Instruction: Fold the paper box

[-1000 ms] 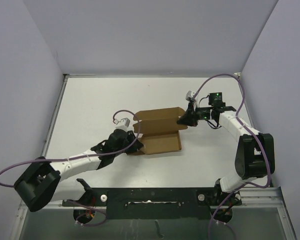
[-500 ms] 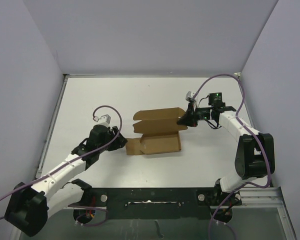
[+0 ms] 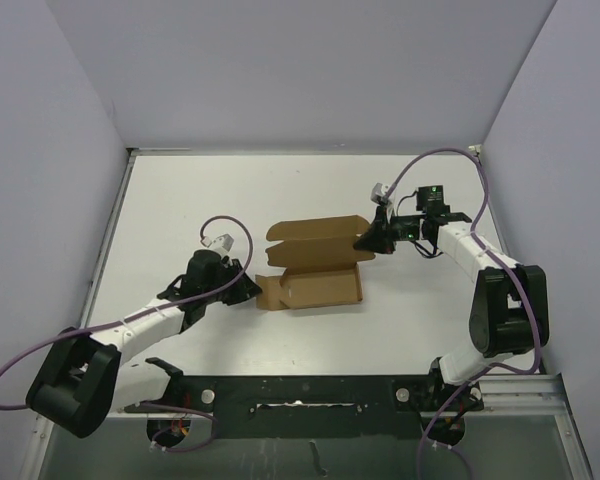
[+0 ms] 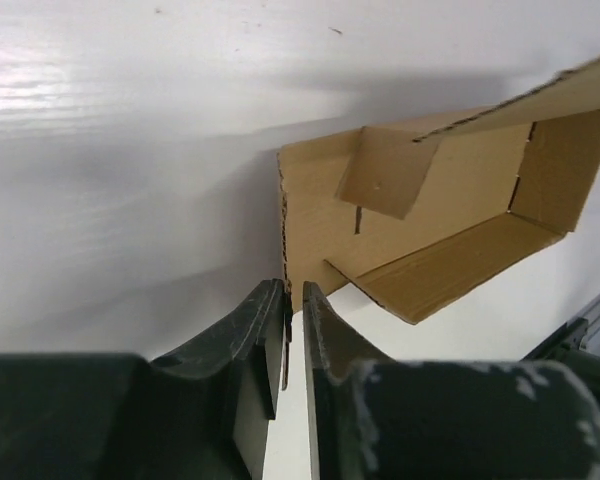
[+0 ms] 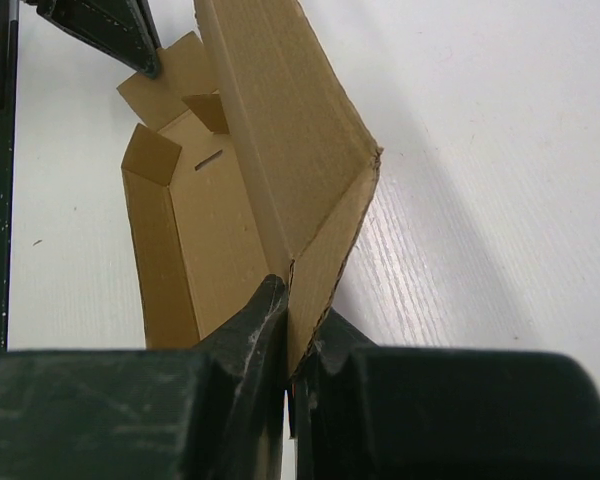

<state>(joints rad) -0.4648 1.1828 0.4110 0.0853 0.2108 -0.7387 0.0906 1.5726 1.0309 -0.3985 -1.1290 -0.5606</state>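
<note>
The paper box (image 3: 320, 265) runs 9 to 3 o'clock, the left gripper (image 3: 250, 290) narrowly pinching its 9 o'clock flap, the right gripper (image 3: 365, 243) clamped tight on its 3 o'clock end.

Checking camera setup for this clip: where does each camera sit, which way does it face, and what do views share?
Top external: above and behind the bases, looking down on the table; both arms whole, left gripper and right gripper at opposite ends of the paper box.
Left wrist: looks along its own fingers, pinching the box's flap edge.
Right wrist: looks along its own fingers, pinching a raised panel.
Shared: all three show the box's brown inside.
</note>
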